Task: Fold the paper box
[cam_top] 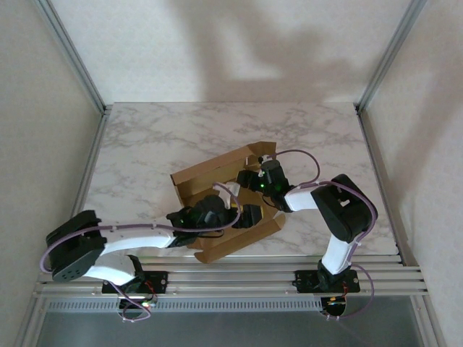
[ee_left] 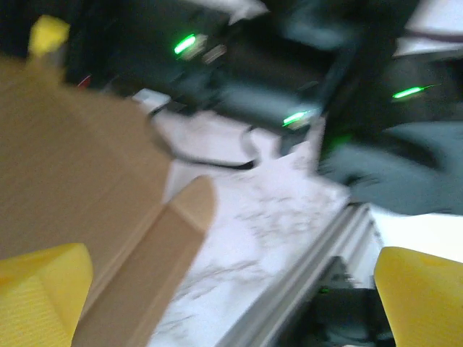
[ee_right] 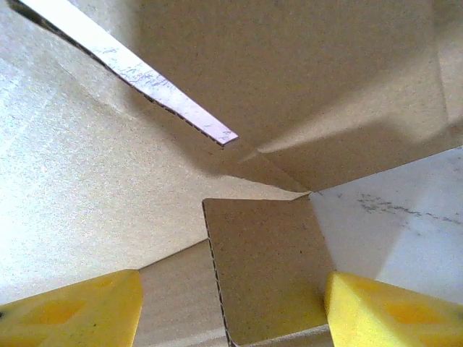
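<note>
The paper box (cam_top: 210,176) lies partly folded at the middle of the marble table, brown and angled. Both grippers hover over its right part. My left gripper (cam_top: 242,215) is open wide; in the blurred left wrist view its yellow fingers (ee_left: 43,289) frame the marble, with the box wall (ee_left: 65,166) and a rounded flap (ee_left: 152,253) on the left. My right gripper (cam_top: 251,181) is inside the box. Its jaws (ee_right: 233,314) stand either side of an upright square flap (ee_right: 268,267): the right finger (ee_right: 394,311) is at the flap's edge and the left finger (ee_right: 72,311) is apart from it.
The marble table (cam_top: 145,137) has free room behind and left of the box. An aluminium rail (cam_top: 239,275) runs along the near edge, also in the left wrist view (ee_left: 304,275). The right arm's dark body (ee_left: 253,72) with green lights hangs just beyond the left gripper.
</note>
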Robot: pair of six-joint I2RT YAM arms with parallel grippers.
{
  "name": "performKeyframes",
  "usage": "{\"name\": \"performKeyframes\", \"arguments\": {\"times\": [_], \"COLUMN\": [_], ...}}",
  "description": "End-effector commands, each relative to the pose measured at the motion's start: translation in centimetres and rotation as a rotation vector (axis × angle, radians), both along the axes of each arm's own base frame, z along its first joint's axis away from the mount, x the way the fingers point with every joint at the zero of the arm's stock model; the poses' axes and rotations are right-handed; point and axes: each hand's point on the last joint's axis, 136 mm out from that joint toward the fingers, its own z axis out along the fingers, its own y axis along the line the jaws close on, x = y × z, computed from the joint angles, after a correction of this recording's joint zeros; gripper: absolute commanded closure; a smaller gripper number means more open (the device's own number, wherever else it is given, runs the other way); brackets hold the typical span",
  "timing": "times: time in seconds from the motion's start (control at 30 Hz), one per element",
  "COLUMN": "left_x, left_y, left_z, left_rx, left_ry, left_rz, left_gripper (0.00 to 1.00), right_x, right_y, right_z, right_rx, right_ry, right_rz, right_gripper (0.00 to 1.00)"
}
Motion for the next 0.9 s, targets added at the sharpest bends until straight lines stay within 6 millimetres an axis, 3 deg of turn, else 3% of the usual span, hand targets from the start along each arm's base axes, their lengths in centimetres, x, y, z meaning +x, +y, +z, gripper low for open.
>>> {"name": "performKeyframes", "arguments": {"times": [0.0,0.2,0.37,0.47,0.57,0.87], "left_x": [-0.2,4.5,10.6,14.3,17.2,22.1], "left_y": [-0.2,2.0,6.1,8.0,8.3,8.2], "left_z": [3.9,9.7,11.1,10.1,8.1,3.5], "left_rx": [0.035,0.093,0.203,0.293,0.378,0.487], "left_ry": [-0.064,-0.131,-0.169,-0.177,-0.161,-0.139], "left_rz": [-0.108,-0.02,0.157,0.236,0.234,0.205], "left_gripper": [0.01,0.01,0.01,0.01,0.01,0.05], "right_x": [-1.4,-1.4,-1.5,-1.5,-1.6,-2.0], "right_y": [-0.4,-0.6,-0.6,-0.5,-0.6,-0.9], "right_z": [-2.0,-2.2,-2.0,-1.9,-1.7,-0.8], "right_rx": [-0.05,-0.058,-0.057,-0.054,-0.052,-0.055], "right_ry": [0.057,0.063,0.06,0.058,0.057,0.047], "right_rz": [0.006,-0.001,0.001,0.001,0.003,0.004], "right_gripper": [0.35,0.39,0.4,0.41,0.41,0.44]}}
